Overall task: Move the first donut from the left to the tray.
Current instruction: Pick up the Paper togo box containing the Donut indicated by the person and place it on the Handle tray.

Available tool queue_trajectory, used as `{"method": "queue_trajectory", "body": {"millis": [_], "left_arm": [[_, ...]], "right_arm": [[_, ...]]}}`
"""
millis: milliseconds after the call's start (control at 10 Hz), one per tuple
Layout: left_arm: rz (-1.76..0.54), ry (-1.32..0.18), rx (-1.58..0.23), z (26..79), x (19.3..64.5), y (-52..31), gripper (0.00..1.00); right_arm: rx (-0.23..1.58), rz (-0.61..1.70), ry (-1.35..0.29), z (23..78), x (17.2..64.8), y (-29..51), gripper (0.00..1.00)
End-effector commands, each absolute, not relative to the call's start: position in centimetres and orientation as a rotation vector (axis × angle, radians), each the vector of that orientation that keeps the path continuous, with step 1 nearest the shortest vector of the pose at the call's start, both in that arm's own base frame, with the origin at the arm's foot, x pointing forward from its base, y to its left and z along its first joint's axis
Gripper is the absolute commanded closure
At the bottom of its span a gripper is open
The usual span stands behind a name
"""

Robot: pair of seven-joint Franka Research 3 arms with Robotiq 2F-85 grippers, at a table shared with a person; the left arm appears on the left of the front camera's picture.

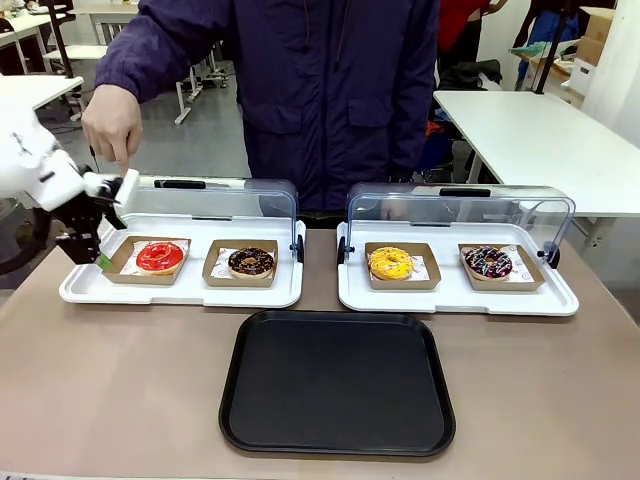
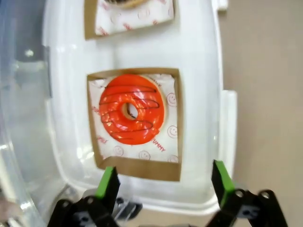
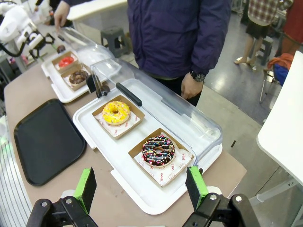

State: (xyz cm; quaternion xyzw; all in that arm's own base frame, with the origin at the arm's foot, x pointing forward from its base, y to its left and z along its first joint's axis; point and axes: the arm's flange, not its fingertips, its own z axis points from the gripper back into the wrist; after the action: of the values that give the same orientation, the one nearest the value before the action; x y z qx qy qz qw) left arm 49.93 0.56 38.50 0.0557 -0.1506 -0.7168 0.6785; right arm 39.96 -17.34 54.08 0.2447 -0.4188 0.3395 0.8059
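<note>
The black tray (image 1: 337, 385) lies bare at the middle of the desk's (image 1: 120, 380) near edge. Beyond it two white trays sit side by side, the left white tray (image 1: 180, 292) and the right white tray (image 1: 455, 300), each with a clear lid (image 1: 215, 200) standing raised along its far side. A person stands at the far edge, one hand (image 1: 112, 125) hanging above the far left corner of the left white tray.

The red donut (image 1: 160, 257) sits in its cardboard holder (image 1: 120, 262) at the left end of the left white tray, well apart from the black tray. A chocolate donut (image 1: 250, 262) is beside it on the right. A yellow donut (image 1: 390, 263) and a sprinkled donut (image 1: 488, 262) rest on the right white tray.

The left claw (image 1: 90, 255) hangs at the left edge of that holder with its fingers spread wide and nothing between them. In the left wrist view the green pads (image 2: 110, 182) stand either side of the holder's near edge, short of the red donut (image 2: 131, 109). Whether a pad touches the cardboard cannot be told.

The right claw (image 3: 140, 177) is likewise spread wide and holds nothing, high up and short of the right white tray.
</note>
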Motion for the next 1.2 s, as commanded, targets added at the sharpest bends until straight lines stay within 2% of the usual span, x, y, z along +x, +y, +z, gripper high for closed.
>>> {"method": "queue_trajectory", "body": {"millis": [0, 300, 500, 1100], "left_arm": [[-1.611, -0.252, 0.187, 38.1, 51.2, -0.2, 0.0], [-1.615, -0.186, 0.163, 36.1, 52.2, 0.3, 0.0], [-1.607, -0.178, 0.11, 34.9, 52.1, 0.6, 0.0], [-1.593, -0.191, 0.113, 32.8, 53.0, 1.1, 0.0]], "right_arm": [[0.528, 0.738, -0.936, 53.8, 40.1, -17.2, 0.0], [0.528, 0.738, -0.936, 53.8, 40.1, -17.2, 0.0], [0.528, 0.738, -0.936, 53.8, 40.1, -17.2, 0.0], [0.528, 0.738, -0.936, 53.8, 40.1, -17.2, 0.0]]}}
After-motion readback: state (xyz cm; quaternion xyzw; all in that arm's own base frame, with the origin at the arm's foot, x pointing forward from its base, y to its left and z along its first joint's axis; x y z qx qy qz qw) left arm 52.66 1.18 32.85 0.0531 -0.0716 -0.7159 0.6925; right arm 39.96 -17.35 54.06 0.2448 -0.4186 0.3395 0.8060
